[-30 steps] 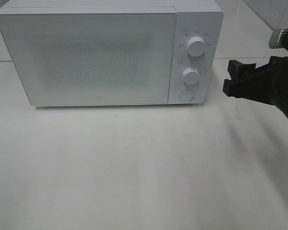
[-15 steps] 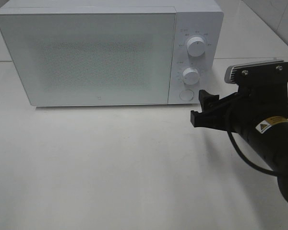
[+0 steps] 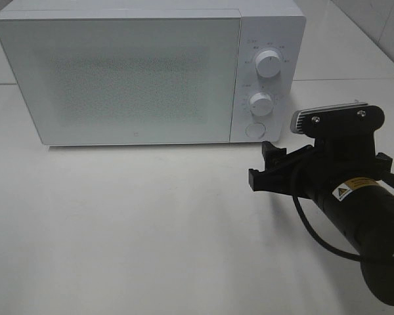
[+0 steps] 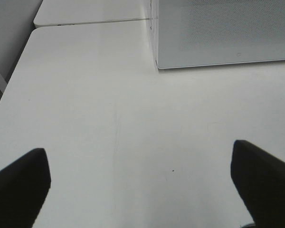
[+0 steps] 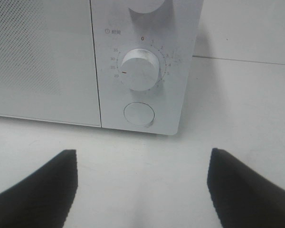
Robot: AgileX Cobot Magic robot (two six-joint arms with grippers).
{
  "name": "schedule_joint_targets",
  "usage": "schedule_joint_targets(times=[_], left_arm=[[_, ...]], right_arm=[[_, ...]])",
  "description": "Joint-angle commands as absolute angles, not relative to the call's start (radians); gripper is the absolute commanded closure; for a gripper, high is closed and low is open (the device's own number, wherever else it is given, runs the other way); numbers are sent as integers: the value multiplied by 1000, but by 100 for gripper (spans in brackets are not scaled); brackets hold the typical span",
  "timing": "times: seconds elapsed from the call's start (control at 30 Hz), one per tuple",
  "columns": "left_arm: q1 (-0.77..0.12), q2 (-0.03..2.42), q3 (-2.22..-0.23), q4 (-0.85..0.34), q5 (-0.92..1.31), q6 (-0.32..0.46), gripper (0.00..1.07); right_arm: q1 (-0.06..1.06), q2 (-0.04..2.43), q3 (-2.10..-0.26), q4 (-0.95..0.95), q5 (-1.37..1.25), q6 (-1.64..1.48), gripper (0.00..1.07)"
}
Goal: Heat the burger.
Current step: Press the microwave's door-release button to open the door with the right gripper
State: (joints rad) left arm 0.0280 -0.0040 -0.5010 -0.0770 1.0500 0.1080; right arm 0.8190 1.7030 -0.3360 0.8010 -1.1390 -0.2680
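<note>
The burger is out of view in every frame. A white microwave (image 3: 131, 79) stands at the back of the table with its door shut; it also shows in the left wrist view (image 4: 228, 33) and the right wrist view (image 5: 38, 57). My right gripper (image 3: 261, 165) is open and empty, low over the table just in front of the microwave's control panel. In the right wrist view the right gripper (image 5: 142, 190) faces the round button (image 5: 139, 114) under the lower knob (image 5: 140, 69). My left gripper (image 4: 140, 185) is open and empty over bare table, left of the microwave.
The control panel carries an upper knob (image 3: 268, 63), a lower knob (image 3: 261, 103) and a round button (image 3: 254, 130). The white table (image 3: 118, 230) runs forward from the microwave. Its left edge (image 4: 9, 80) shows in the left wrist view.
My right arm has come in from the right edge, moving left and down toward the microwave's control panel. The microwave has not moved.
</note>
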Motion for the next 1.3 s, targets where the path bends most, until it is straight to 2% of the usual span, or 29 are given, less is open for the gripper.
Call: schedule_joint_targets(times=[0.03, 0.3, 0.4, 0.5, 0.57, 0.67, 0.77, 0.83, 0.87, 0.97, 1.0, 1.03, 1.07, 1.3], left_arm=[[24, -25, -499, -77, 1039, 108, 9], [24, -25, -499, -77, 1039, 108, 9], [24, -25, -499, -77, 1039, 108, 9], [24, -25, -499, -77, 1039, 108, 9], [24, -25, -499, -77, 1039, 108, 9], [24, -25, -499, -77, 1039, 108, 9], [24, -25, -499, -77, 1039, 108, 9], [24, -25, -499, -77, 1039, 108, 9], [24, -25, -499, -77, 1039, 108, 9], [24, -25, -499, -77, 1039, 108, 9], [24, -25, -499, -77, 1039, 108, 9], [24, -25, -499, -77, 1039, 108, 9], [24, -25, -499, -77, 1039, 108, 9], [24, -25, -499, -77, 1039, 108, 9]], right_arm=[[822, 1701, -341, 799, -1152, -187, 34], [822, 1701, -341, 799, -1152, 291, 39], [822, 1701, -341, 799, -1149, 615, 44], [822, 1701, -341, 799, -1146, 685, 45], [822, 1701, -341, 799, -1136, 872, 50], [822, 1701, -341, 799, -1136, 972, 54], [822, 1701, -341, 799, -1136, 1171, 66], [822, 1701, -341, 799, -1136, 1203, 70], [822, 1701, -341, 799, -1136, 1251, 78], [822, 1701, -341, 799, -1136, 1271, 83], [822, 1701, -341, 799, -1136, 1295, 93], [822, 1701, -341, 799, -1136, 1304, 97], [822, 1701, -341, 799, -1136, 1310, 106], [815, 1724, -362, 804, -1137, 1305, 107]])
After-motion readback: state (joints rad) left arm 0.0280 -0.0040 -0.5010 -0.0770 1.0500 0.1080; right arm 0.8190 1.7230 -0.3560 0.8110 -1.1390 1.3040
